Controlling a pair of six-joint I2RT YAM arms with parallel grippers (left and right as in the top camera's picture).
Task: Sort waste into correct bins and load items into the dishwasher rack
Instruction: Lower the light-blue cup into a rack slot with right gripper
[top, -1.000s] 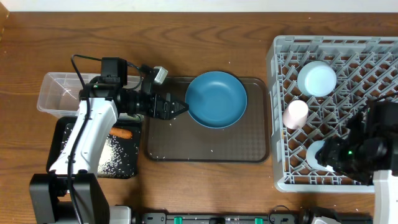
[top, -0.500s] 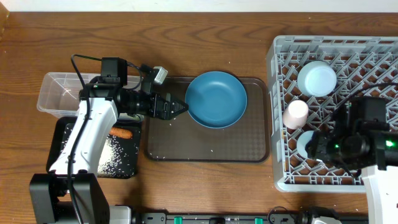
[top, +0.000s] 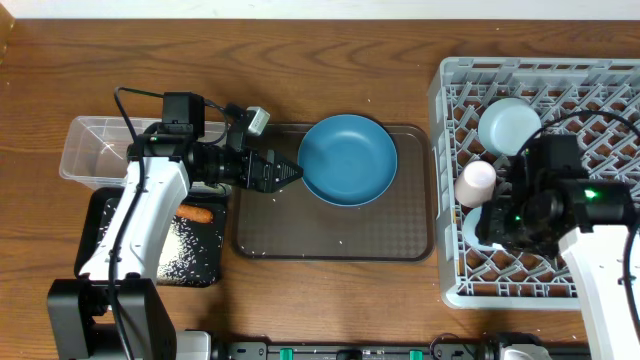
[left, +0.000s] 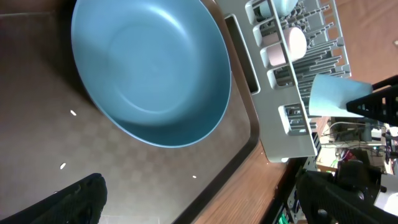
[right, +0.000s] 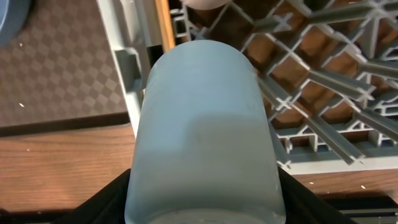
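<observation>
Overhead: left gripper (top: 288, 172) spread wide, empty; plate (top: 348, 160) just ahead of its tips, on tray (top: 330, 235). Right gripper (top: 492, 226) above rack (top: 540, 72), clamped on blue cup (top: 474, 228).
Left wrist: plate (left: 149, 68) beyond both fingers (left: 81, 199), untouched.
Right wrist: blue cup (right: 202, 124) fills the gap between fingers (right: 109, 202); rack (right: 311, 93) beyond.

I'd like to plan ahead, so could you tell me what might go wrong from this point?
The light blue cup in the right gripper hangs close to the pink cup and the rack wall; it could bump either. The open left gripper sits beside the plate and might push it aside.
</observation>
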